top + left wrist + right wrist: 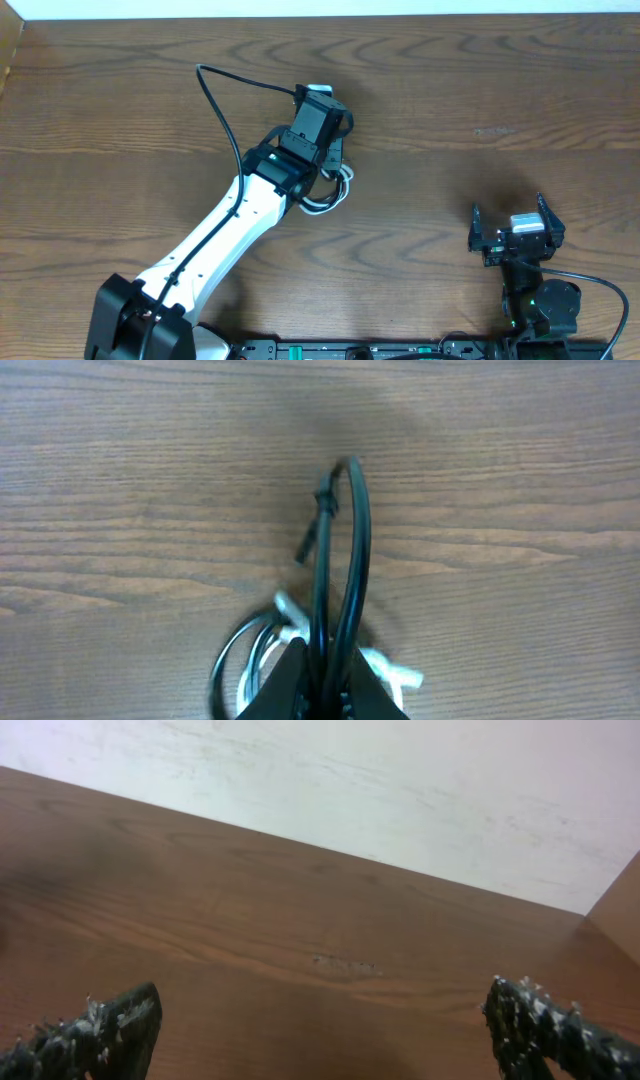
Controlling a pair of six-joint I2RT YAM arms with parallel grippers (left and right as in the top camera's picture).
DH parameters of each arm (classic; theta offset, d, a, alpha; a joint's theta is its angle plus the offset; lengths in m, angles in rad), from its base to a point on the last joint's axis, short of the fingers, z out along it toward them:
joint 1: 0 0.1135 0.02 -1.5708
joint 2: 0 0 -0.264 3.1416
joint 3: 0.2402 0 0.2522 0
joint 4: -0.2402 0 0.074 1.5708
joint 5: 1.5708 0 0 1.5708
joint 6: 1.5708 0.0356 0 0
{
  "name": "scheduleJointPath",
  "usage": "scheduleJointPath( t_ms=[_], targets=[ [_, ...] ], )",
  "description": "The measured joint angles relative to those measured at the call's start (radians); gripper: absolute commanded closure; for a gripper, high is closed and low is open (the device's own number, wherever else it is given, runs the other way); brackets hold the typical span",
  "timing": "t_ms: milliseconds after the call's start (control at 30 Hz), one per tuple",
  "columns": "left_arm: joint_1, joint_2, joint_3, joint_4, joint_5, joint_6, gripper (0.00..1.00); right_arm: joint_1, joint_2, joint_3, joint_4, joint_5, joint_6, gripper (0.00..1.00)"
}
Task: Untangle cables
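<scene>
The brown wooden table point(480, 90) fills the view. The left claw point(325, 665) is pinched shut on the black cable point(355, 530), which pokes out past its tips in a thin loop. The white cable point(250, 655) hangs in rings just under the claw. The right claw point(512, 225) is wide apart, holds nothing and sits far off. The lift has brought the white rings up along with the black cable.
</scene>
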Motion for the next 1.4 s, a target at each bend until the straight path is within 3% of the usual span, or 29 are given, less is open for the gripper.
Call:
scheduleJointPath(
  t_ms=[433,767,833,967,1000,1400],
  targets=[
    [0.000,0.032,0.000,0.083,0.008,0.079,0.92,0.000,0.000,0.000,0.000,0.000,0.000,0.01],
    [-0.001,0.182,0.000,0.200,0.249,0.181,0.92,0.000,0.000,0.000,0.000,0.000,0.000,0.01],
    [-0.001,0.192,0.000,0.201,0.270,0.188,0.83,0.000,0.000,0.000,0.000,0.000,0.000,0.01],
    [-0.001,0.193,0.000,0.224,0.295,0.202,0.38,0.000,0.000,0.000,0.000,0.000,0.000,0.01],
    [-0.001,0.193,0.000,0.225,0.301,0.205,0.31,0.000,0.000,0.000,0.000,0.000,0.000,0.01],
    [0.048,0.037,0.000,0.190,0.371,0.202,0.28,0.000,0.000,0.000,0.000,0.000,0.000,0.01]
  ],
)
